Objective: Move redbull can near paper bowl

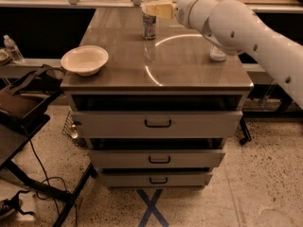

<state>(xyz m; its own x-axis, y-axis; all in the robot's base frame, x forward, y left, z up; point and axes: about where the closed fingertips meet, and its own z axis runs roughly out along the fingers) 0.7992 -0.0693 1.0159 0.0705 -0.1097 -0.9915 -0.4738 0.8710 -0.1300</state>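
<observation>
The redbull can [149, 27] stands upright near the back middle of the brown counter [189, 65]; its top is hidden behind my gripper. My gripper [150, 9] reaches in from the right on the white arm, its cream fingers [158, 9] at the can's upper part. The paper bowl [84, 59] sits at the counter's front left corner, well apart from the can.
A small white object [218, 55] stands on the right of the counter under my arm. Three drawers [157, 123] lie below the counter. A dark cart [21, 103] stands to the left, with a water bottle [12, 48] beyond it.
</observation>
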